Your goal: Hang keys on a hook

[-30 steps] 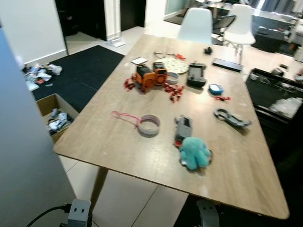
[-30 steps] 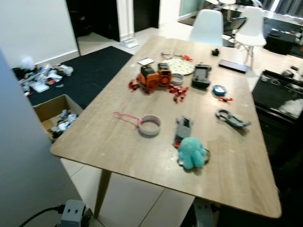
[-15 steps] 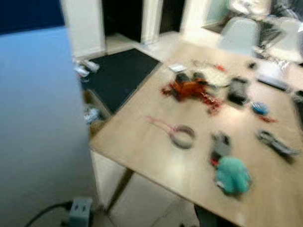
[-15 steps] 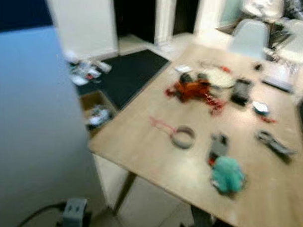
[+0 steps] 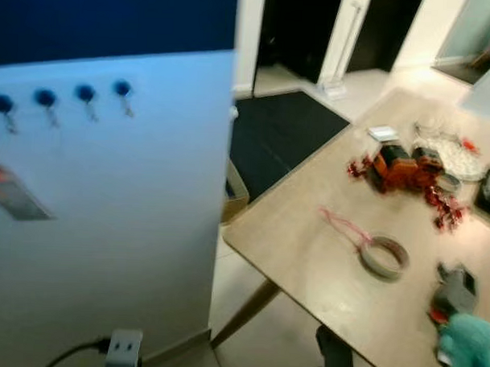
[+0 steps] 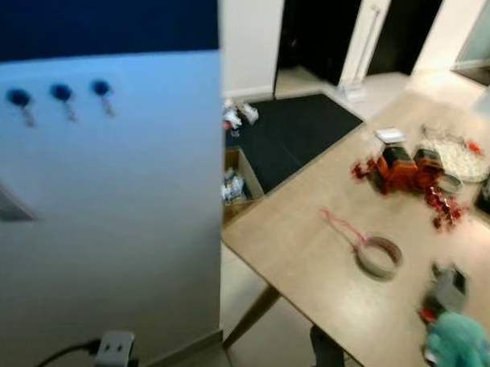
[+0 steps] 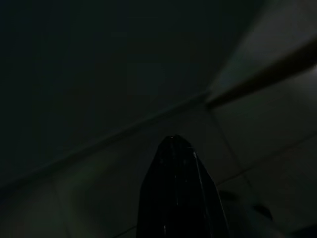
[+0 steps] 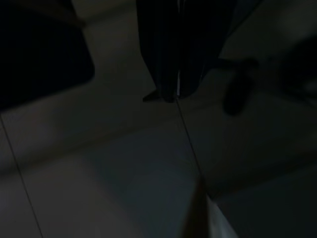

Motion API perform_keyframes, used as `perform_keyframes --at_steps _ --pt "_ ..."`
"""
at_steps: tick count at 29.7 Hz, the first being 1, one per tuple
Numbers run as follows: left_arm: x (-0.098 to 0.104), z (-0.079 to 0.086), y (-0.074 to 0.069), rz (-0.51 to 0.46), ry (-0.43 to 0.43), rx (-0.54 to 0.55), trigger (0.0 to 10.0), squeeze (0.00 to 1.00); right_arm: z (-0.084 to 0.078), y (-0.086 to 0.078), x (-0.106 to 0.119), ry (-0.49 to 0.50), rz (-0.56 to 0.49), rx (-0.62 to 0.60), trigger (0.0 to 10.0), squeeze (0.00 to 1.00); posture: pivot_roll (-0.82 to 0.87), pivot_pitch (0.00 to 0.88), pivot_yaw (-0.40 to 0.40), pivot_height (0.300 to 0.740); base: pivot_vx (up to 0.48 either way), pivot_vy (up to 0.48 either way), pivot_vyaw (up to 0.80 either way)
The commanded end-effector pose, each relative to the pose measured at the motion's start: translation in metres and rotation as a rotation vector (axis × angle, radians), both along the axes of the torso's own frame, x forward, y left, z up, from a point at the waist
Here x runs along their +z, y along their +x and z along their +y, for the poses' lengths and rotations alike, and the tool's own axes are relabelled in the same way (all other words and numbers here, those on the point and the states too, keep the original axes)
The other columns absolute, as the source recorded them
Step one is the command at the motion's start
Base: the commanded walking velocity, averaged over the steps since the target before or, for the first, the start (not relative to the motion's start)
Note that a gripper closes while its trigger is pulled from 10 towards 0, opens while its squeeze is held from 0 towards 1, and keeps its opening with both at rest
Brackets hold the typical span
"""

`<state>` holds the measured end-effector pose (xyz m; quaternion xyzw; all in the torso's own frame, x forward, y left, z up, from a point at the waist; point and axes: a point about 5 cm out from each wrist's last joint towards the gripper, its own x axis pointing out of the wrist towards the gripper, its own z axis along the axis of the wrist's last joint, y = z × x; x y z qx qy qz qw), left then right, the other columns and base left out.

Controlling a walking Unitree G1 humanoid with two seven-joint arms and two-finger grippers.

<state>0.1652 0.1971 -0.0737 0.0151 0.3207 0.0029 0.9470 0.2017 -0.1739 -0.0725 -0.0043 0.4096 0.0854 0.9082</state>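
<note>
Facing a pale panel (image 5: 107,227) on the left, the robot's head camera takes in a row of blue hooks (image 5: 85,92) along the panel's upper part, with something flat and reddish (image 5: 7,187) hanging lower at its far left. The hooks sit high and side by side, plainly meant for hanging small things, so this is likely where the keys must end up. To the right stands a wooden table (image 5: 322,267) carrying a tape roll (image 5: 385,257) with a pink cord (image 5: 344,227) trailing from it, an orange toy (image 5: 398,166) further off, a grey object (image 5: 459,289) near a teal plush (image 5: 471,352) at the near right edge. No keys can be picked out for certain; the picture is blurred.

Both arms hang idle toward the floor. The left gripper (image 7: 174,144) shows its fingers pressed together into one dark point, holding nothing. The right gripper (image 8: 171,96) appears closed on something small, though the view is very dark. Judging by this, the keys are already picked up.
</note>
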Motion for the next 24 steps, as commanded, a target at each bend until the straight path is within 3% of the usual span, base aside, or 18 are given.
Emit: perform_keyframes --at_steps 1,24 --pt "-0.0050 -0.0022 -0.0081 0.038 -0.013 0.002 10.0 0.00 -0.0040 -0.0087 -0.0047 -0.011 0.036 -0.005 10.0 0.00 0.08 0.059 -0.066 0.740 0.000 0.000 0.80" --pt "-0.0082 0.0032 -0.0091 0.092 -0.030 0.017 10.0 0.00 -0.0003 -0.0105 -0.0061 0.004 0.041 -0.026 10.0 0.00 0.08 0.062 -0.054 0.740 0.000 0.000 0.80"
